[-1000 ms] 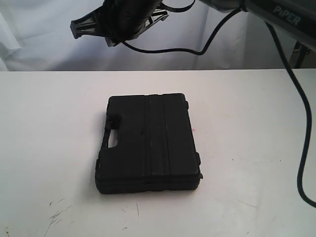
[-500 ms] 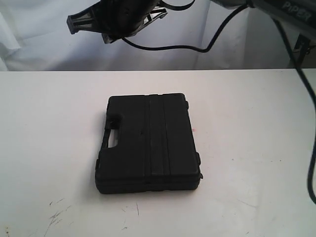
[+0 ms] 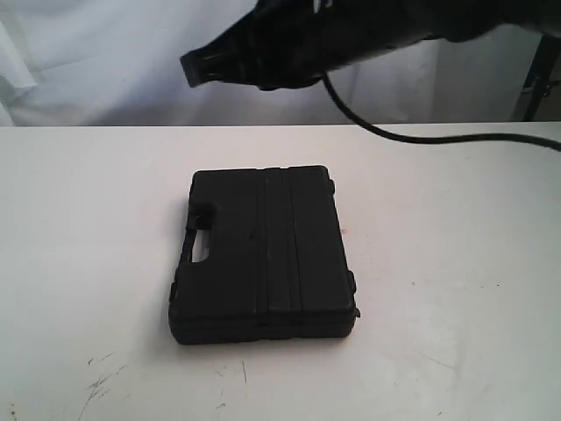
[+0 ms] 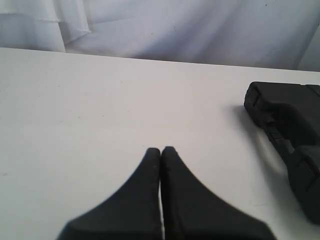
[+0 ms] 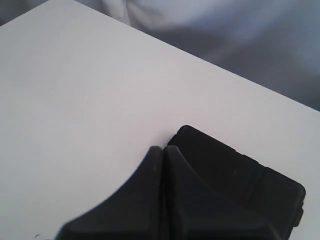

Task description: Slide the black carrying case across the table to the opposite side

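Observation:
The black carrying case (image 3: 263, 254) lies flat in the middle of the white table (image 3: 447, 219), its handle cut-out facing left. My right gripper (image 3: 195, 66) hangs blurred in the air above the table's far edge, well clear of the case, and is shut on nothing. In the right wrist view its closed tips (image 5: 162, 148) line up with a corner of the case (image 5: 235, 170) below. My left gripper (image 4: 161, 149) is shut and empty over bare tabletop, with the case (image 4: 290, 130) off to one side. The left gripper is out of the exterior view.
A white cloth backdrop (image 3: 88, 61) hangs behind the table's far edge. A black cable (image 3: 456, 138) runs from the right arm across the back right. Dark scuff marks (image 3: 101, 377) sit at the front left, and a small pink spot (image 3: 346, 231) lies beside the case.
The right arm has swung: its gripper end moved right and a little up and now shows as a blurred dark shape. The case has not moved.

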